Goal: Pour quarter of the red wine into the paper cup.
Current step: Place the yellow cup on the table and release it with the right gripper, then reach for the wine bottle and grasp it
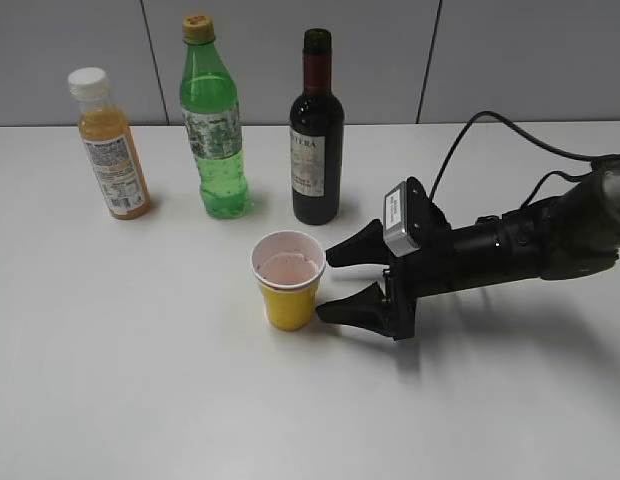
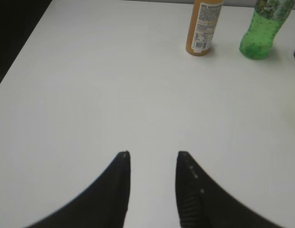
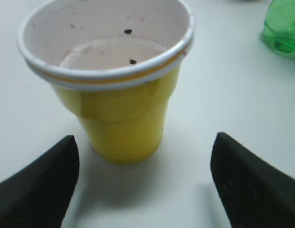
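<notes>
The dark wine bottle [image 1: 316, 135] with a red foil neck and white label stands upright at the back of the table, its mouth uncapped. The yellow paper cup [image 1: 287, 281] stands in front of it; in the right wrist view the paper cup [image 3: 120, 99] shows a pinkish inside with a few dark specks. My right gripper [image 1: 335, 283] is open, lying low on its side just right of the cup, fingertips near it but apart; it also shows in the right wrist view [image 3: 145, 147]. My left gripper [image 2: 152, 154] is open and empty over bare table.
An orange juice bottle [image 1: 109, 145] with a white cap and a green plastic bottle [image 1: 214, 120] stand left of the wine bottle; both also show in the left wrist view, orange [image 2: 203, 28] and green [image 2: 262, 31]. The table's left edge [image 2: 24, 42] borders a dark drop.
</notes>
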Controlling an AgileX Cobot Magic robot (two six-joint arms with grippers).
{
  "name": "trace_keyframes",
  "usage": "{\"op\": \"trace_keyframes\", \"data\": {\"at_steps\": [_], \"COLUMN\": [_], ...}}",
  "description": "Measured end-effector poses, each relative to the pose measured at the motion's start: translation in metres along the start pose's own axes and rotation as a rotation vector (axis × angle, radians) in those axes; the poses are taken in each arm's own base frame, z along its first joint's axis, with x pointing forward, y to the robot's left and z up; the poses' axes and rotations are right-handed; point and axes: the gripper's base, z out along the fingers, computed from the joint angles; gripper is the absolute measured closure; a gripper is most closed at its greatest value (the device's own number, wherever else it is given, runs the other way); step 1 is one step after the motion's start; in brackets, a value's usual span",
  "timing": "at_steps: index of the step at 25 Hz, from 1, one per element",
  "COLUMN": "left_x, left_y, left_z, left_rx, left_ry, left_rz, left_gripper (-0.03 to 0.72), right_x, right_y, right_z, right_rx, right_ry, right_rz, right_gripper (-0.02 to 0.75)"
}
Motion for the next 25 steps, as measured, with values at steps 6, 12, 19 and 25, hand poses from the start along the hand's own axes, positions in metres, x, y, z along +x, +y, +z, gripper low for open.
{"op": "trace_keyframes", "data": {"at_steps": [6, 12, 19, 25], "left_x": [0.0, 0.0, 0.0, 0.0], "left_y": [0.0, 0.0, 0.0, 0.0], "left_z": [0.0, 0.0, 0.0, 0.0], "left_rx": [0.0, 0.0, 0.0, 0.0], "left_ry": [0.0, 0.0, 0.0, 0.0], "left_rz": [0.0, 0.0, 0.0, 0.0], "left_gripper": [0.45, 0.45, 0.45, 0.45], "right_x": [-0.005, -0.04, -0.055, -0.04], "right_y": [0.004, -0.015, -0.038, -0.04], "right_z": [-0.026, -0.059, -0.115, -0.14], "right_rx": [0.125, 0.451, 0.986, 1.112], "right_ry": [0.123, 0.159, 0.234, 0.347], "right_rz": [-0.007, 0.034, 0.328, 0.658], "right_gripper": [0.081, 0.104, 0.117, 0.123]}}
